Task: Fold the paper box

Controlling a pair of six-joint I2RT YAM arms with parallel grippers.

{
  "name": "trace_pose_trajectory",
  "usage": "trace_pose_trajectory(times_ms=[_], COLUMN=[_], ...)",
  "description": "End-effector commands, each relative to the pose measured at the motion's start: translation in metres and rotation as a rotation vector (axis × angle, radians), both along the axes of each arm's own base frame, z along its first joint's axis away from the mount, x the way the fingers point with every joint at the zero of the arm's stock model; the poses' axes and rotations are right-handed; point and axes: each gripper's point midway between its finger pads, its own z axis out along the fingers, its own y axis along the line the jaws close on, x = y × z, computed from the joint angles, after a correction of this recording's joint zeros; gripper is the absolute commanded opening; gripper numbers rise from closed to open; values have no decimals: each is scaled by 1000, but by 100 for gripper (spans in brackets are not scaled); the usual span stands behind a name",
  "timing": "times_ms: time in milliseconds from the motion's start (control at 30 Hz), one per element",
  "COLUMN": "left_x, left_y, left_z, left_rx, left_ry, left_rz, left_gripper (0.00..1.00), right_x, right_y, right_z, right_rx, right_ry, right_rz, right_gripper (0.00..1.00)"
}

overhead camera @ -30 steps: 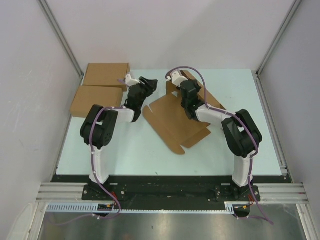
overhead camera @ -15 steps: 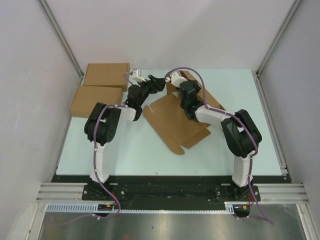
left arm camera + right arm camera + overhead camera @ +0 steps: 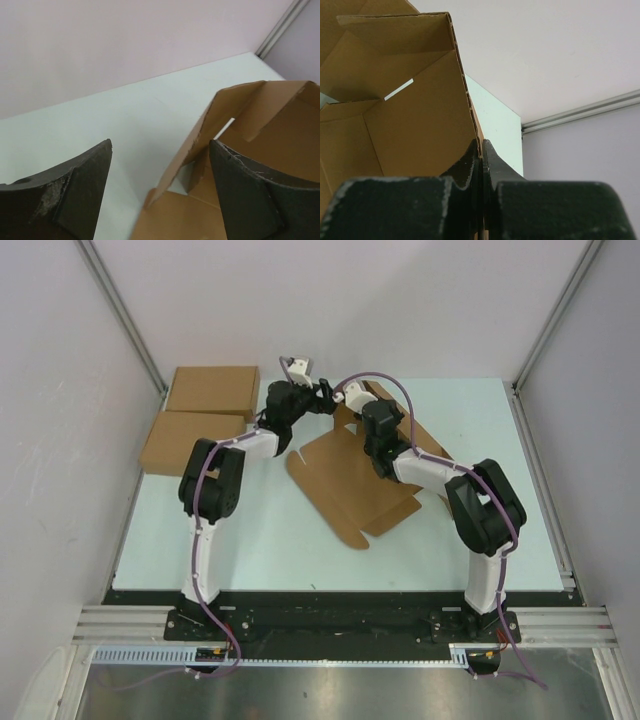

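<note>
The paper box is a brown die-cut cardboard sheet lying mid-table, its far side panels raised. My right gripper is shut on the edge of a raised panel, pinching the thin wall between its fingers; in the top view it sits at the sheet's far end. My left gripper is open, its dark fingers wide apart with only table and a raised flap showing between them. From above, the left gripper hovers just left of the right one, at the box's far left corner.
Two made-up flat brown boxes lie at the table's far left. Grey walls with metal posts enclose the pale table. The arm bases stand along the near edge.
The left gripper has opened and swung from beside the flat boxes toward the far end, reaching the box's raised far-left corner. The right gripper has kept its pinch in place.
</note>
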Motion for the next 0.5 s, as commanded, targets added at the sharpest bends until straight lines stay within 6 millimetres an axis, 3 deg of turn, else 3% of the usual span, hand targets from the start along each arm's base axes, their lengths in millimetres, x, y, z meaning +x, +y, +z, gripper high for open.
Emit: trace_pose_trajectory(times_ms=[0,167,400,467], left_x=[15,20,18,13], left_y=[-3,-14,-27,-29], left_z=[-4,-10,-12,-11], left_rx=[186,221,232,222], left_ry=[-47,-30,-20,-23], left_rz=[-40,-107,-175,-199], left_gripper=[81,69,24,16], right_x=[-10,-9,-11,-11], right_y=[7,11,13,13], right_z=[-34,-35,-34,-35], right_rx=[-8,-16,-22,-27], right_ry=[109,109,114,114], right_rz=[42,56,63,62], right_gripper=[0,0,0,0])
